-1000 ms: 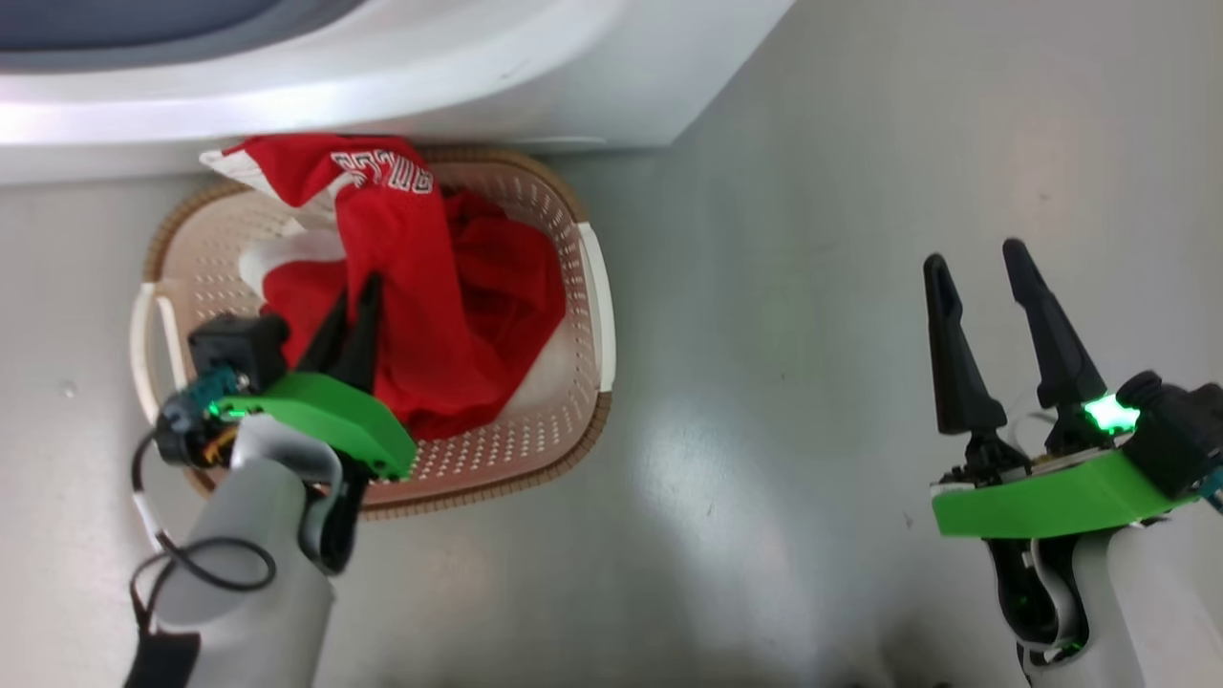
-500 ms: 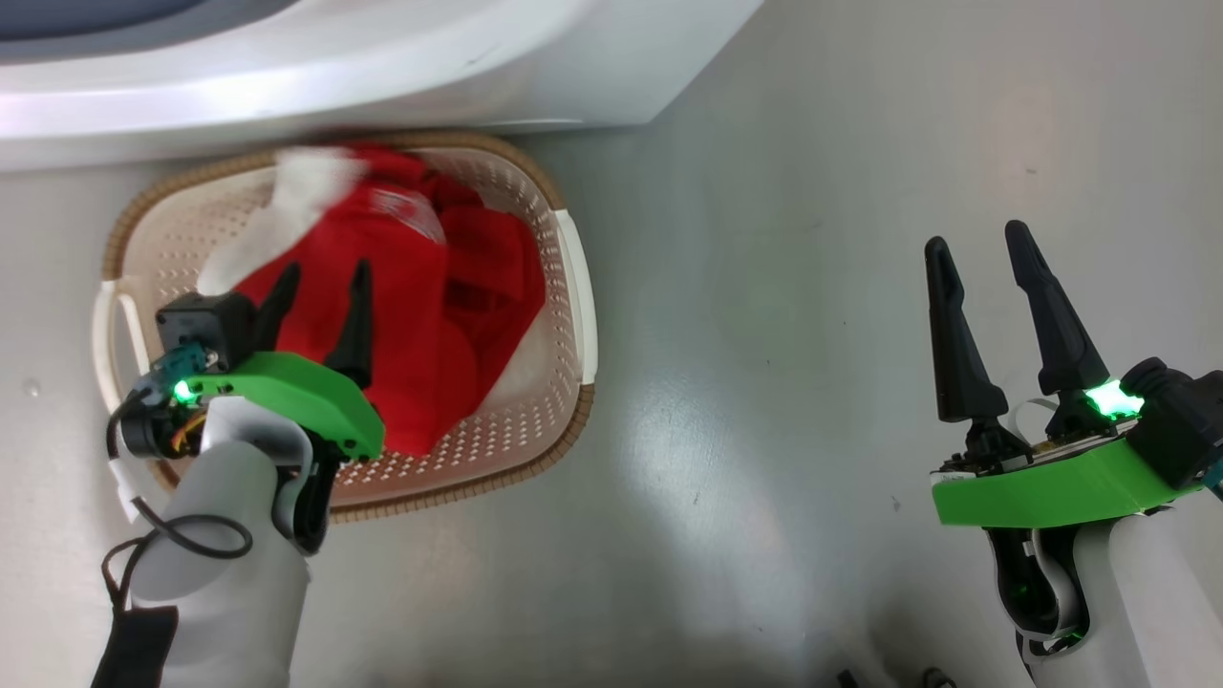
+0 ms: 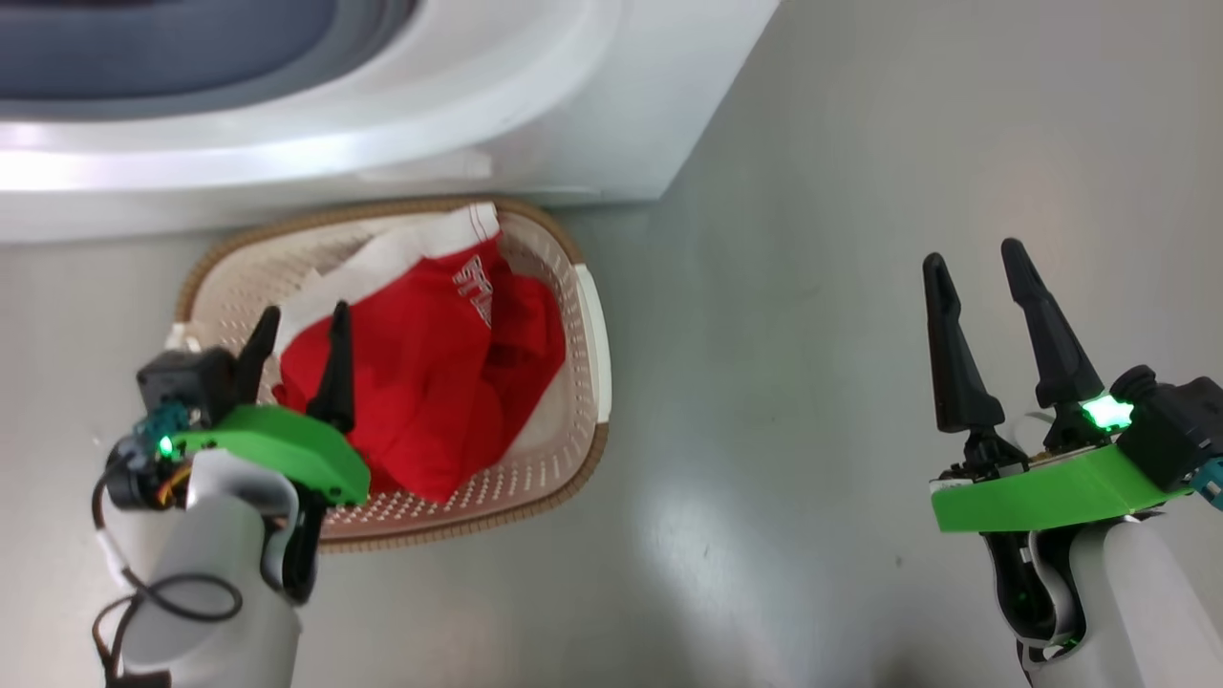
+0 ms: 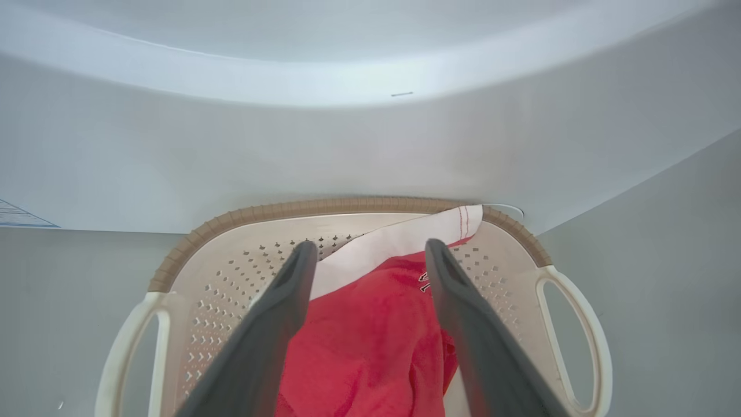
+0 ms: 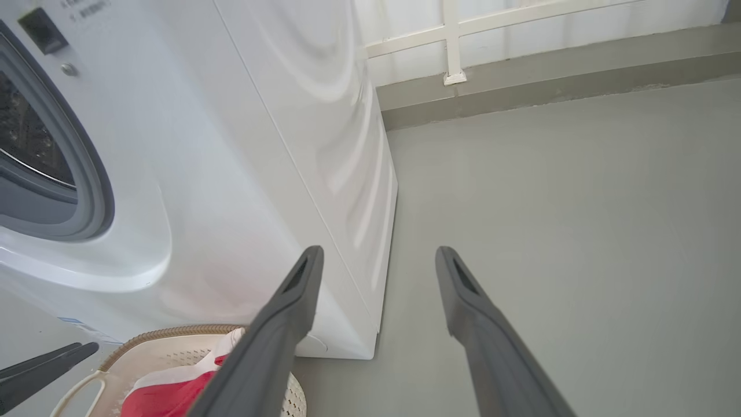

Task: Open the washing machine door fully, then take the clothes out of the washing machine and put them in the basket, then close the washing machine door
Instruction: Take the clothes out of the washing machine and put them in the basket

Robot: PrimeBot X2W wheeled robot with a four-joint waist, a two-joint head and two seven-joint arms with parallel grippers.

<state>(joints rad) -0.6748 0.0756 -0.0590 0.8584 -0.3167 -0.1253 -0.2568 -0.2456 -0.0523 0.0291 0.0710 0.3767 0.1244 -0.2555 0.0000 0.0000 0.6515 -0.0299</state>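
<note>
The grey floor (image 3: 812, 287) takes up most of the head view, and the white washing machine (image 3: 573, 115) stands on it along the top edge. In the right wrist view the front of the machine shows its round grey gasket (image 5: 87, 191), with the steel drum (image 5: 23, 139) dark behind it. The basket (image 3: 564, 430) sits on the floor just in front of the foot of the machine. Its far brown rim is close against the white front panel, but whether the two touch cannot be told. The red clothes (image 3: 430, 382) lie heaped inside the basket with white lettering facing up. A strip of white trim (image 4: 399, 240) runs across to the far rim, and one corner rests on it. The left gripper (image 3: 306, 320) hangs over the near left part of the basket, its two fingers spread wide with nothing between them. In its own wrist view the fingers frame the heap, and no contact with it can be made out. The right gripper (image 3: 972, 253) is well apart from the basket, over bare floor to the right, its jaws likewise wide and empty
</note>
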